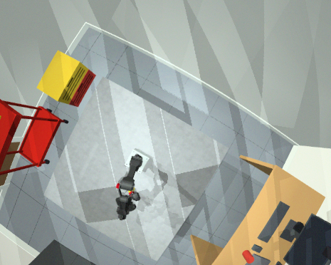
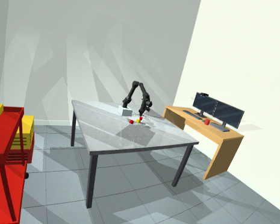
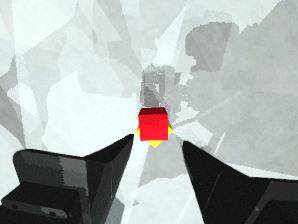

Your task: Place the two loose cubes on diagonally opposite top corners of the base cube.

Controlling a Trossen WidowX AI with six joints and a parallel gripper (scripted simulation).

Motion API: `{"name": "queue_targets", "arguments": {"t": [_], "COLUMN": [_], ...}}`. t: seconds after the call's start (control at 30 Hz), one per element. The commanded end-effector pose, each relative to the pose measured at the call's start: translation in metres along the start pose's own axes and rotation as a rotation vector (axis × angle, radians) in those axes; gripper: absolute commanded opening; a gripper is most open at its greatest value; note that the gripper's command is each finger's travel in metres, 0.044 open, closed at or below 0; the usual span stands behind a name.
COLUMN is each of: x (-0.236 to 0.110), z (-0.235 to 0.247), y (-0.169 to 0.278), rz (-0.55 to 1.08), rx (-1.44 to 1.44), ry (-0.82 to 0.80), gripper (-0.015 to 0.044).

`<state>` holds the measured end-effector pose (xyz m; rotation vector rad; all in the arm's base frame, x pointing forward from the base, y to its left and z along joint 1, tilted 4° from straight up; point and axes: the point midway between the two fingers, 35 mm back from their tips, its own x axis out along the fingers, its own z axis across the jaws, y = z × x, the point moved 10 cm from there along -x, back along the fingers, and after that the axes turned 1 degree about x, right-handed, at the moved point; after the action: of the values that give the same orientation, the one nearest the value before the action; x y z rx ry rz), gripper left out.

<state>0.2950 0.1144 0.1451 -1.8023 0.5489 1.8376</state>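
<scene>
The tool (image 3: 157,147) stood spread above the counter (image 2: 159,144), its two dark fingers apart and pinching nothing. Through the wrist camera, a red cube (image 3: 153,124) sat on a yellow base cube (image 3: 156,143), free of both fingers. The red cube hid nearly all of the yellow one; only small yellow corners peeked out at its sides and below.

From the side camera, the stack stood near the middle of the counter, closer to its far edge, with the second red cube (image 2: 131,121) resting on the counter just beside the base.

Seen from above, the arm (image 1: 129,179) covered most of the cubes, leaving only specks of red and yellow, too small to judge how squarely the placed cube sat.
</scene>
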Motion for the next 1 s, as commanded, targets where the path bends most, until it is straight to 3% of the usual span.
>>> {"name": "queue_targets", "arguments": {"t": [0.0,0.97], "x": [-0.005,-0.036], "z": [-0.014,-0.095], "y": [0.007,0.075], "rz": [-0.002,-0.012], "rx": [0.251,2.162], "ry": [0.002,0.006], "gripper": [0.0265,0.0265]}}
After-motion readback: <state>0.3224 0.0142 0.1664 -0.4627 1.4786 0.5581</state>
